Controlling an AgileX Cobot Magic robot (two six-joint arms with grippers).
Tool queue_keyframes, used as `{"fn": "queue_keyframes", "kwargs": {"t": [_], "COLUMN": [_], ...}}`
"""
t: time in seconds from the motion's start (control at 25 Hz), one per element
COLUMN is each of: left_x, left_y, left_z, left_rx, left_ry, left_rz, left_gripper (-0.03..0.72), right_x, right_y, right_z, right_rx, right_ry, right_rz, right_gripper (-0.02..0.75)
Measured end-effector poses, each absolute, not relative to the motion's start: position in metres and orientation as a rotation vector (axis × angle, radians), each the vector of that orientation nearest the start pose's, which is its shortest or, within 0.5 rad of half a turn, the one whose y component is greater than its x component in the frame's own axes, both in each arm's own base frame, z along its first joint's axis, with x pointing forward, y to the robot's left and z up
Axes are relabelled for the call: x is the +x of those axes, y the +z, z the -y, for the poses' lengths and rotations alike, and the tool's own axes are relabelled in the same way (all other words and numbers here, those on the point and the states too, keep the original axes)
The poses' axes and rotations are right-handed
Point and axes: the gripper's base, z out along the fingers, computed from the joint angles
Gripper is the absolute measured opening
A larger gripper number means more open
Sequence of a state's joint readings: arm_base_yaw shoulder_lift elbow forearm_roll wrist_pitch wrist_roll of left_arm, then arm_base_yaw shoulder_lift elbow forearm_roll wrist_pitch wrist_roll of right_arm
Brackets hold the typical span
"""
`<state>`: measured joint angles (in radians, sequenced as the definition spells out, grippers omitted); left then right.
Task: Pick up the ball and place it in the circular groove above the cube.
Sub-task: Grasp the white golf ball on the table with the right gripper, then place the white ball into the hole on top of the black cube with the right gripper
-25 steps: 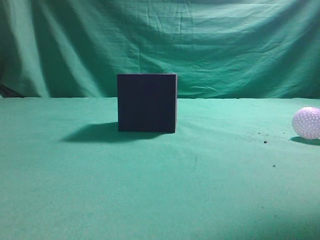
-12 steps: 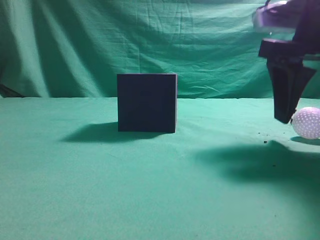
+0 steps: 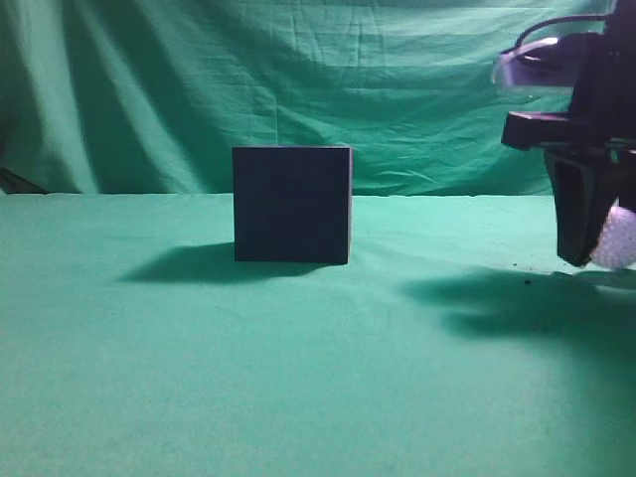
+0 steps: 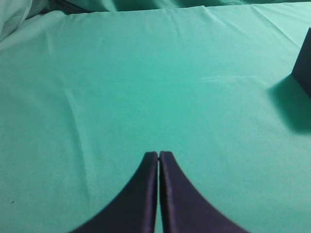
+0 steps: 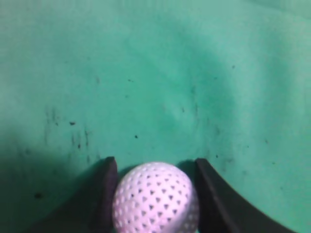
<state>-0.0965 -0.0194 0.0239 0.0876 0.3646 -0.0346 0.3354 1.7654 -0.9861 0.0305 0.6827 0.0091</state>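
Note:
The white dimpled ball sits on the green cloth between the two fingers of my right gripper. The fingers are closed on it and touch it on both sides. In the exterior view the ball is at the far right edge, partly hidden behind the lowered right gripper. The dark navy cube stands left of centre, far from the ball; its top face is not visible. My left gripper is shut and empty above bare cloth, with the cube's edge at the far right.
A green cloth covers the table and hangs as a backdrop. Small dark specks lie on the cloth near the ball. The cube casts a shadow to its left.
The right arm came in from the upper right and lowered its open fingers around the ball, then closed them on it. The ball shifted slightly and the cube stayed where it was.

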Motion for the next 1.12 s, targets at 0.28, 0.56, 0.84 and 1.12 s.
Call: {"fn": "queue_keyframes", "kwargs": {"t": [0.28,0.56,0.84,1.12], "left_x": [0.052,0.052,0.052,0.052], "left_y": [0.173,0.173,0.173,0.173], "left_z": [0.002,0.002,0.002,0.002], "left_rx": [0.111,0.111,0.111,0.111], "left_ry": [-0.005,-0.005,-0.005,-0.005], "left_rz": [-1.848,-1.848,-1.848,-1.848], "left_gripper": [0.0,0.0,0.0,0.0], "right_x": [0.323,0.328,0.33,0.346], "right_y": [0.206,0.277,0.27,0.242], "right_z": [-0.12,-0.195,-0.259,-0.275], "right_rx": [-0.463,-0.667,-0.827,-0.851], "right_ry": [0.105,0.222,0.282,0.264], "right_rz": [-2.883,-2.617,-2.555,-2.601], "right_gripper": [0.315,0.315,0.315,0.315]}}
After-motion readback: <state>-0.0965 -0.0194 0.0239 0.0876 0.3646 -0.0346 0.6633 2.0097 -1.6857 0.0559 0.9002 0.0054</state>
